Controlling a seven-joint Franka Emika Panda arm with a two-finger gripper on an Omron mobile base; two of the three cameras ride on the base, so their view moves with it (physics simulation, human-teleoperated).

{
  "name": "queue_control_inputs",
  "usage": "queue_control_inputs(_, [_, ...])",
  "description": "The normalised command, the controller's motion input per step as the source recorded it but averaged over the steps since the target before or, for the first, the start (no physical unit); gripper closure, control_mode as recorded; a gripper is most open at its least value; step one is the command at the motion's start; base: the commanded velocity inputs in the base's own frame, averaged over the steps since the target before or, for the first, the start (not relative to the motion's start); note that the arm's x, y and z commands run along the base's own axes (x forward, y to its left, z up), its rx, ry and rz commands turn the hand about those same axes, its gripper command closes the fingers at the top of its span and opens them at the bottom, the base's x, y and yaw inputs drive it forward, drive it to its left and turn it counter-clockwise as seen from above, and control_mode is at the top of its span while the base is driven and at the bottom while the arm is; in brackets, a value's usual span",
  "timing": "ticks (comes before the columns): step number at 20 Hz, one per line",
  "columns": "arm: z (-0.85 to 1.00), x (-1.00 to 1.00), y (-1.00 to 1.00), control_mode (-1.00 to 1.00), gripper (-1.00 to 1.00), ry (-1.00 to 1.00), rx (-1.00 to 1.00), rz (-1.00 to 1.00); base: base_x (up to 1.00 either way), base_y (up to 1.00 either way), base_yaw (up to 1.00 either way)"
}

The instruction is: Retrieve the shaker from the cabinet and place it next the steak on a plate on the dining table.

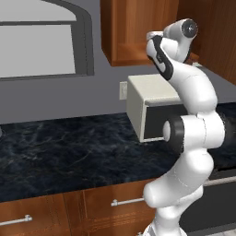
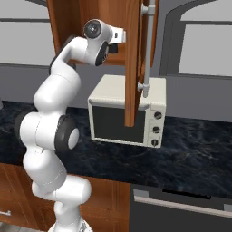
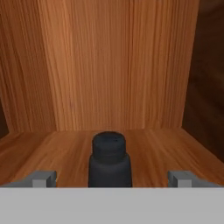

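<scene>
shaker (image 3: 109, 159) stands upright on the cabinet (image 3: 113, 87) shelf, dead ahead at twelve o'clock of the gripper (image 3: 110, 178), centred between its wide-open, empty fingertips (image 3: 43, 178) at nine and three.

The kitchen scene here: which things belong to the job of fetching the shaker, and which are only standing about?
Belong to the job:
- small black tapered shaker, upright on the shelf
- reddish-brown wooden wall cabinet, door open
- open two-finger gripper, one finger either side of the shaker

Standing about:
- cream microwave oven
- black veined marble counter
</scene>
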Motion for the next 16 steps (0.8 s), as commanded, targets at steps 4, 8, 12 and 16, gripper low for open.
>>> queue_control_inputs(4, [-0.03, 0.39, 0.0, -1.0, -1.0, 0.0, 0.0, 0.0, 0.0, 0.0, 0.0])
queue_control_inputs(8, [-0.15, 0.36, 0.0, -1.0, -1.0, 0.0, 0.0, 0.0, 0.0, 0.0, 0.0])
queue_control_inputs(12, [-0.19, 0.39, 0.0, -1.0, -1.0, 0.0, 0.0, 0.0, 0.0, 0.0, 0.0])
queue_control_inputs(16, [-0.11, 0.25, 0.0, -1.0, 1.0, 0.0, -0.01, 0.0, 0.0, 0.0, 0.0])
